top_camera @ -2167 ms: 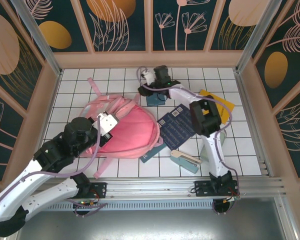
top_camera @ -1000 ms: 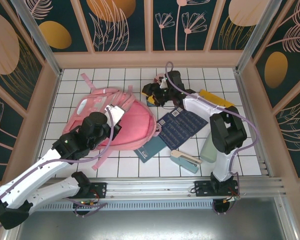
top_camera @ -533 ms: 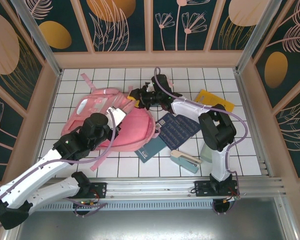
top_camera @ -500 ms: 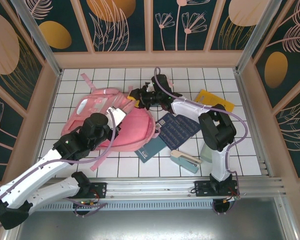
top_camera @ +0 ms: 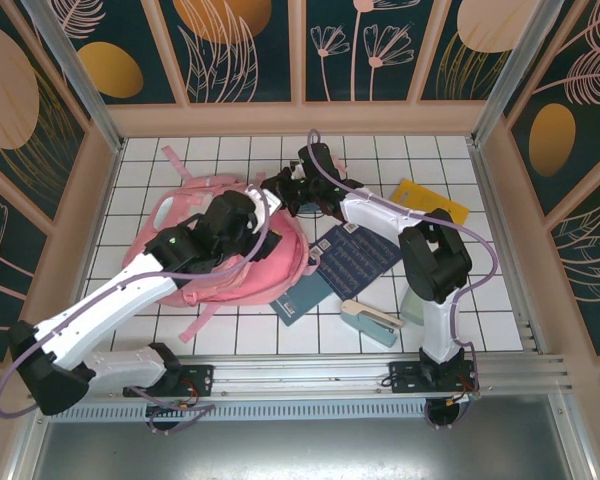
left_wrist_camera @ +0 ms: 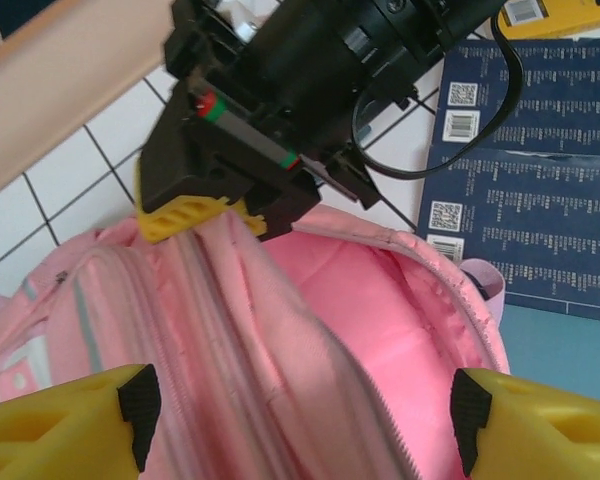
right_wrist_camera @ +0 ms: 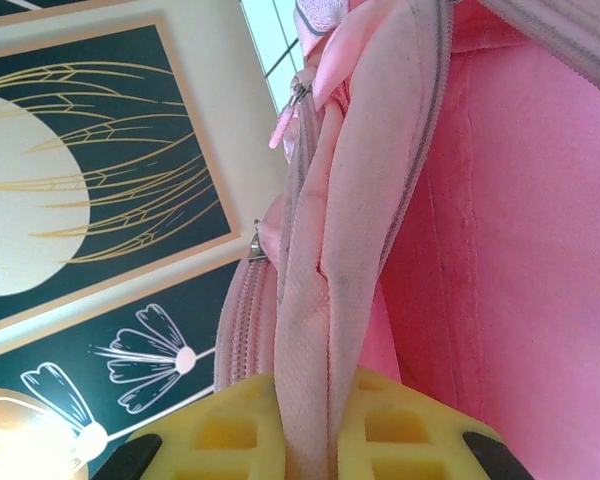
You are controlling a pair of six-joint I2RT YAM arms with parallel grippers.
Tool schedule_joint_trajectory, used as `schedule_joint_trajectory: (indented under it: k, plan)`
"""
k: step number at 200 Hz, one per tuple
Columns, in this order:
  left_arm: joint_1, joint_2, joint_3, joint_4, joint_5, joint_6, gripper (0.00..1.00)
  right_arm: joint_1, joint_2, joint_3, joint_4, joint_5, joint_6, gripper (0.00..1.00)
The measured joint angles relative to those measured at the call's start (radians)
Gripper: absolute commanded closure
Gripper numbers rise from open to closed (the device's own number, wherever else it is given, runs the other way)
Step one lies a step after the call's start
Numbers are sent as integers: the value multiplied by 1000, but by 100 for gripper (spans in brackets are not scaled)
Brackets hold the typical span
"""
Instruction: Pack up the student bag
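Overhead, the white tiled surface (top_camera: 430, 160) carries every item; largest upon it is the student bag (top_camera: 275, 262), a pink fabric backpack lying left of centre, partly beneath the left arm, its unzipped mouth turned toward the far side and the right arm; the left wrist view looks into that mouth, showing pink lining and a zip-edged rim. Judged from its folds, the bag is light, limp and prone to collapse, so the mouth will likely close unless held at two opposed points; the seamed rim beside the zip looks the firmest place to take hold, whereas the smooth panels would probably slide between the pads. Next in size, a dark blue printed sheet (top_camera: 358, 255) lies just beside the bag on its right, with a teal book (top_camera: 302, 297) partly under the bag's near edge. The left claw (left_wrist_camera: 300, 430) hangs over the open mouth, its yellow fingers spread wide and pinching nothing; the right claw (top_camera: 280, 190) is pressed together on a doubled fold of the rim at the bag's far side, the fabric squeezed between its yellow pads (right_wrist_camera: 220, 430). Smallest, a pink zip pull (right_wrist_camera: 283, 125) dangles from the rim above that grip.
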Motion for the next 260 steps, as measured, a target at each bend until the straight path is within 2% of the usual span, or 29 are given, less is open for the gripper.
schedule_joint_trajectory:
  k: [50,63,86,98,118,133,148,160,172,190,221,260]
  plan:
    - [0,141,29,-35,-48,-49,28,0,-3,1,-27,13,-8,90]
    - [0,154,32,-45,-68,-55,33,2,-8,1,-27,16,-8,90]
    - [0,170,38,-49,-98,-71,55,4,-16,1,-33,25,-16,90]
    - [0,172,38,-49,-111,-77,72,5,-19,1,-42,31,-23,89]
    - [7,171,38,-52,-117,-86,100,5,-26,1,-54,39,-26,79]
    - [16,171,38,-53,-105,-79,100,6,-29,1,-59,49,-37,70]
    - [24,171,39,-52,-80,-82,100,6,-40,1,-70,65,-69,54]
    - [37,169,38,-50,-54,-82,100,6,-54,3,-93,98,-106,31]
    - [64,159,34,-44,-18,-82,100,6,-79,3,-120,149,-164,20]
    - [115,127,10,-14,41,-88,100,3,-141,-15,-141,238,-266,15]
    - [190,64,-40,42,87,-124,100,-26,-310,-126,-146,375,-431,16]
    - [291,47,-51,109,99,-200,100,-101,-412,-231,-201,451,-614,25]
